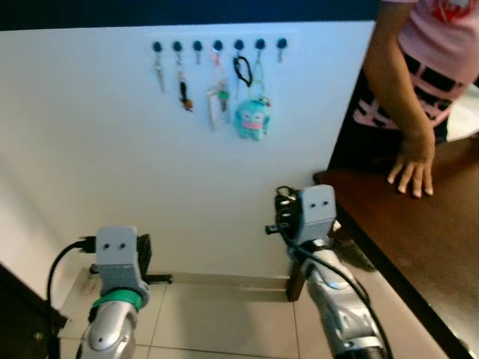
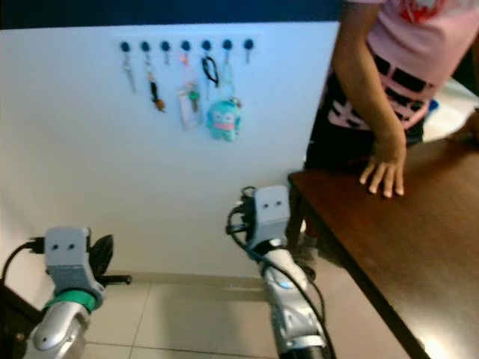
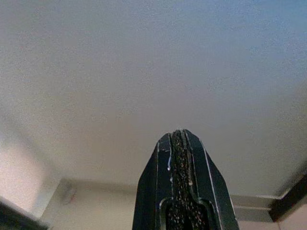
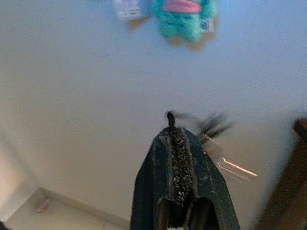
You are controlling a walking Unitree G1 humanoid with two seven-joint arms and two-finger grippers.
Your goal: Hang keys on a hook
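The right gripper (image 4: 173, 125) is pressed together on the keys (image 4: 211, 125), which swing blurred just past its tip, low before the wall (image 1: 90, 134). The left gripper (image 3: 178, 139) is closed on nothing. The thin grip may let the keys slip while rising. The hooks (image 1: 217, 46) sit high; only the third from the left and the end one (image 1: 281, 44) look free, the latter near the wall's right edge, where a person's hand (image 1: 412, 168) rests on the surface (image 1: 419, 239) corner.
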